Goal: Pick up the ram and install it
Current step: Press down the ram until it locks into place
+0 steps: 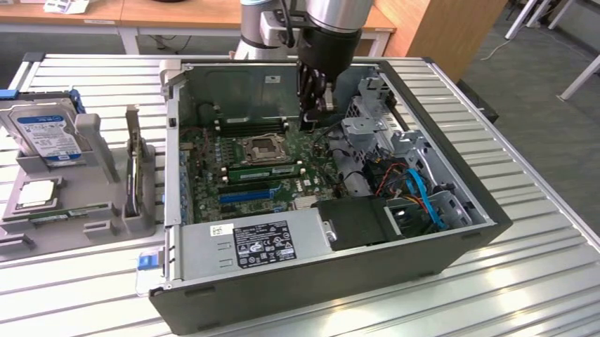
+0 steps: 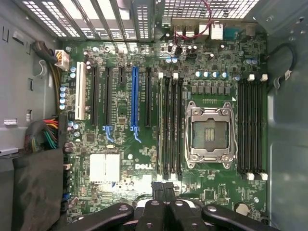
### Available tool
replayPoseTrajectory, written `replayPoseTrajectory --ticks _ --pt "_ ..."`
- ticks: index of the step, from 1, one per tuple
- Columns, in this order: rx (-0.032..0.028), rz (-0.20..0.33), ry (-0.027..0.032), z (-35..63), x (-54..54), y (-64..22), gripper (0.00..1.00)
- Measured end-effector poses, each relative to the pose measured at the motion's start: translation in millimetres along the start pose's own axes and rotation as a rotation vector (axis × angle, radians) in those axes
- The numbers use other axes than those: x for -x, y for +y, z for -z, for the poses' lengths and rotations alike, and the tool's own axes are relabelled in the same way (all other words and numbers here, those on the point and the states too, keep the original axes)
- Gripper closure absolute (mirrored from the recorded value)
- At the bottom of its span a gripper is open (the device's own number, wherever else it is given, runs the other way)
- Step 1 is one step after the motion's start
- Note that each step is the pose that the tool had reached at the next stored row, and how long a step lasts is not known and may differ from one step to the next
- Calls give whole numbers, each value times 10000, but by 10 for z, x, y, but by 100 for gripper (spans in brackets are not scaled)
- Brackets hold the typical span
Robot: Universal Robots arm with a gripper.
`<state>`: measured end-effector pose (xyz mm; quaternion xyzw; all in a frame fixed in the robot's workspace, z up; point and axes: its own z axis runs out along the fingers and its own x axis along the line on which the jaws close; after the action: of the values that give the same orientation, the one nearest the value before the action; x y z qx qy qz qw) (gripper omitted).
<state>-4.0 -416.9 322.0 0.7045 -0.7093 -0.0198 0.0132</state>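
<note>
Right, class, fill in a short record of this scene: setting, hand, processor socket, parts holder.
setting: open computer case on a slatted metal table
hand: shut, nothing seen in it, inside the case over the motherboard
processor socket: empty
parts holder: beside the case, carries a hard drive and a processor chip

Probably a lab: open computer case [image 1: 281, 309] on slatted metal bench [image 1: 525, 281], wooden desks [image 1: 140, 14] behind
</note>
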Motion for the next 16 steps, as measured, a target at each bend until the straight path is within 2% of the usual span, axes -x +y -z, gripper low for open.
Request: replayPoseTrajectory --ticks 16 --pt "0 0 -1 -142 -1 -7 90"
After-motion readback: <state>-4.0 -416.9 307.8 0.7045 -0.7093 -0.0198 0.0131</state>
